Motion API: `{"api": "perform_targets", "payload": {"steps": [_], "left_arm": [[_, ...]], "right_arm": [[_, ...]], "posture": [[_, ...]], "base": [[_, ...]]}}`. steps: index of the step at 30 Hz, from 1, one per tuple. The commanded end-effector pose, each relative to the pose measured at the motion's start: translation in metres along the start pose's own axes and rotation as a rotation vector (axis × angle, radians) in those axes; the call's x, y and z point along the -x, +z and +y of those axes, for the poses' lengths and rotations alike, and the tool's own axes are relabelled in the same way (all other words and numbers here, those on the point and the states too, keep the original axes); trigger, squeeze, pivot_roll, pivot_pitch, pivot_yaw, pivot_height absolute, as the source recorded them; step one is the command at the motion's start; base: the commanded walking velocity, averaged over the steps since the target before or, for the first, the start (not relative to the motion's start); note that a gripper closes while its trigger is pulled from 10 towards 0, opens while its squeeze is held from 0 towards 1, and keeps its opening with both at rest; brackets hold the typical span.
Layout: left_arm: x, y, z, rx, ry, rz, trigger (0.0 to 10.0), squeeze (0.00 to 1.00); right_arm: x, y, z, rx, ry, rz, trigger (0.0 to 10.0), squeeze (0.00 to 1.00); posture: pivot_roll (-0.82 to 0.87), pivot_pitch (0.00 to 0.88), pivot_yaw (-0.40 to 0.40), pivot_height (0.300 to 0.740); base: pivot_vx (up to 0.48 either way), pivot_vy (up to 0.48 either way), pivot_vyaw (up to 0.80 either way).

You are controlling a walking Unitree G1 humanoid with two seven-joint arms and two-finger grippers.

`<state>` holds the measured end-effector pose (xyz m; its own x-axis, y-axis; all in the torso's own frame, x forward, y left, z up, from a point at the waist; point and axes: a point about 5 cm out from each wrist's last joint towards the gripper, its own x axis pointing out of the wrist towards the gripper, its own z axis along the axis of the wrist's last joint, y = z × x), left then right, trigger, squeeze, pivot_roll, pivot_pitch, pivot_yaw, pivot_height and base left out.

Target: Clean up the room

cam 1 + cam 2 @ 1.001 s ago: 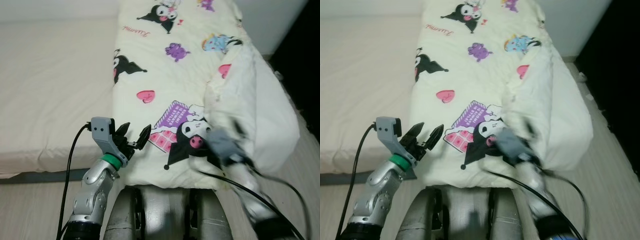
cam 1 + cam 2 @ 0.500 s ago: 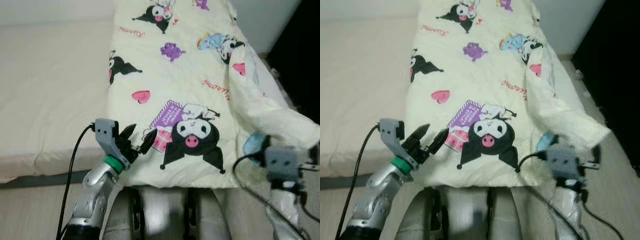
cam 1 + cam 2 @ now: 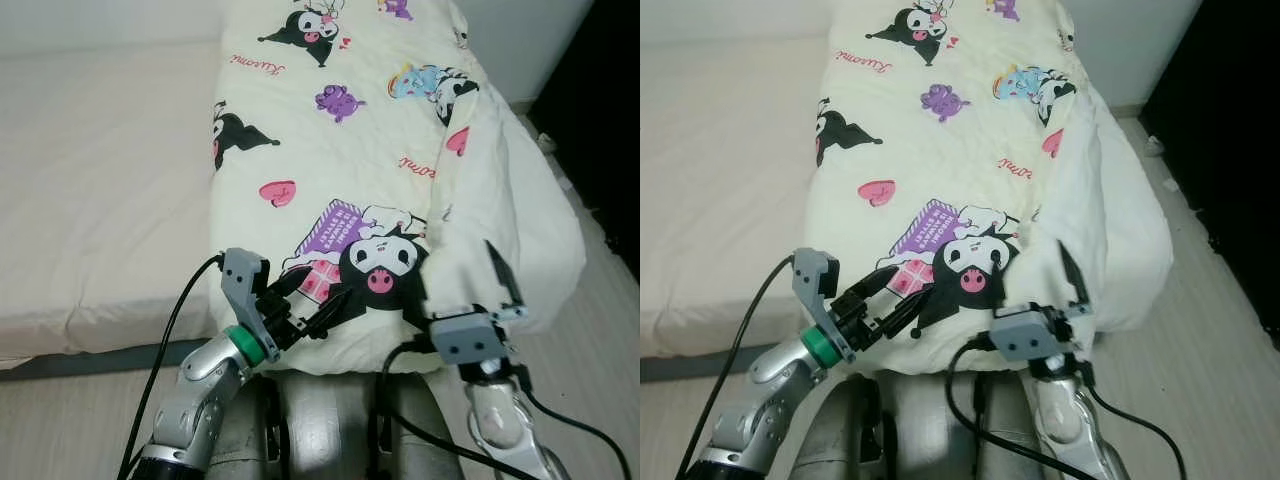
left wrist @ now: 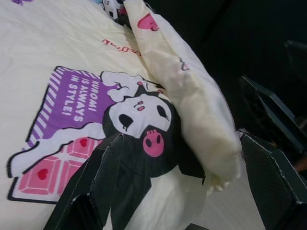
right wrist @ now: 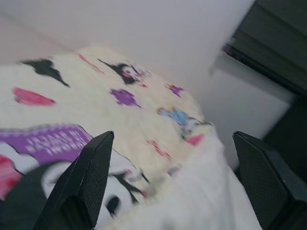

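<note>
Bed: pale mattress (image 3: 100,200) takes up the whole left side, bare sheet, nothing lying on it that I can see.
Blanket: cream cartoon-print blanket (image 3: 340,150) spread down the right half of the bed. Most of it lies flat, but the right edge is folded back over itself in a long ridge (image 3: 480,190), white underside showing, reaching down to the foot corner.
Left gripper: left gripper (image 3: 318,310) is at the near hem just beside the purple print, fingers apart, nothing pinched.
Right gripper: right gripper (image 3: 470,285) sits right against the folded corner, fingers spread wide and pointing up, not holding the cloth as far as I can make out.
Progress: I'd call it mostly done. The blanket is laid out; what's left is flipping that right fold flat and squaring the hem.
Floor: light floor strip (image 3: 610,300) on the right.
</note>
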<state>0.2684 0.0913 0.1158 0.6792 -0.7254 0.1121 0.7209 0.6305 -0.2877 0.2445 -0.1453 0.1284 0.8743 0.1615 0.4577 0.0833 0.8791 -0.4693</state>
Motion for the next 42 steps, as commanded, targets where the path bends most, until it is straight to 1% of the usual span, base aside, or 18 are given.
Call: {"api": "perform_targets", "payload": {"steps": [1,3,5,9,11,17,22,24,26,28,29,31,32,34,37,38,39,42], "left_arm": [[0.005,-0.008,0.000,0.005,0.003,0.035,10.0,0.00],[0.005,-0.009,0.001,0.002,0.009,0.038,10.0,0.00],[0.005,-0.007,0.006,-0.007,0.031,0.029,10.0,0.00],[0.005,-0.006,0.008,-0.009,0.035,0.025,10.0,0.00],[0.004,-0.004,0.009,-0.018,0.025,0.025,10.0,0.00],[0.004,-0.003,0.007,-0.023,0.011,0.028,10.0,0.00],[0.004,-0.001,0.005,-0.020,0.005,0.020,10.0,0.00],[0.003,0.000,0.003,-0.014,0.005,0.011,10.0,0.00],[0.003,0.000,0.003,-0.014,0.005,0.011,10.0,0.00],[0.004,-0.001,0.003,-0.011,0.002,0.010,10.0,0.00],[0.004,-0.001,0.003,-0.011,0.002,0.010,10.0,0.00],[0.004,-0.002,0.001,-0.005,-0.011,0.020,10.0,0.00],[0.004,-0.002,0.001,-0.005,-0.011,0.020,10.0,0.00],[0.004,-0.003,0.000,0.000,-0.021,0.022,10.0,0.00],[0.004,-0.003,0.000,0.000,-0.021,0.022,10.0,0.00],[0.002,-0.002,-0.001,0.006,-0.024,0.016,10.0,0.00],[0.001,-0.001,-0.001,0.010,-0.021,0.010,10.0,0.00],[0.000,0.000,0.000,0.012,-0.019,0.007,10.0,0.00]], "right_arm": [[0.003,-0.010,0.007,-0.055,0.040,0.074,10.0,0.00],[0.001,-0.019,0.011,-0.107,0.067,0.141,10.0,0.00],[-0.003,-0.044,0.022,-0.258,0.150,0.304,10.0,0.00],[-0.004,-0.050,0.024,-0.301,0.170,0.340,10.0,0.00],[-0.006,-0.066,0.033,-0.421,0.281,0.452,10.0,0.00],[-0.008,-0.066,0.029,-0.435,0.310,0.452,10.0,0.00],[-0.010,-0.069,-0.011,-0.201,0.010,0.411,10.0,0.00],[-0.003,-0.073,-0.055,-0.060,-0.286,0.413,10.0,0.00],[-0.003,-0.073,-0.055,-0.060,-0.286,0.413,10.0,0.00],[0.016,-0.078,-0.098,0.006,-0.523,0.459,10.0,0.00],[0.016,-0.078,-0.098,0.006,-0.523,0.459,10.0,0.00],[0.039,-0.081,-0.137,0.068,-0.712,0.512,10.0,0.00],[0.039,-0.081,-0.137,0.068,-0.712,0.512,10.0,0.00],[0.052,-0.077,-0.164,0.143,-0.833,0.509,10.0,0.00],[0.052,-0.077,-0.164,0.143,-0.833,0.509,10.0,0.00],[0.051,-0.069,-0.177,0.185,-0.886,0.470,10.0,0.00],[0.031,-0.064,-0.168,0.063,-0.780,0.385,10.0,0.00],[0.017,-0.059,-0.160,-0.020,-0.698,0.320,10.0,0.00]], "posture": [[-0.09,0.170,0.107,0.635],[-0.10,0.169,0.109,0.635],[-0.10,0.171,0.109,0.635],[-0.10,0.171,0.109,0.635],[-0.09,0.171,0.106,0.635],[-0.09,0.171,0.106,0.635],[-0.09,0.175,0.100,0.635],[-0.09,0.176,0.099,0.635],[-0.09,0.176,0.099,0.635],[-0.09,0.176,0.100,0.635],[-0.09,0.176,0.100,0.635],[-0.10,0.179,0.109,0.635],[-0.10,0.179,0.109,0.635],[-0.10,0.179,0.111,0.635],[-0.10,0.179,0.111,0.635],[-0.10,0.179,0.114,0.635],[-0.11,0.177,0.118,0.635],[-0.11,0.177,0.118,0.635]], "base": [[0.000,0.000,0.00],[0.000,0.000,0.00],[0.000,0.000,0.00],[0.000,0.000,0.00],[0.000,0.000,0.00],[0.000,0.000,0.00],[0.000,0.000,0.00],[0.000,0.000,0.00],[0.000,0.000,0.00],[0.000,0.000,0.00],[0.000,0.000,0.00],[0.000,0.000,0.00],[0.000,0.000,0.00],[0.000,0.000,0.00],[0.000,0.000,0.00],[0.000,0.000,0.00],[0.000,0.000,0.00],[0.000,0.000,0.00]]}}
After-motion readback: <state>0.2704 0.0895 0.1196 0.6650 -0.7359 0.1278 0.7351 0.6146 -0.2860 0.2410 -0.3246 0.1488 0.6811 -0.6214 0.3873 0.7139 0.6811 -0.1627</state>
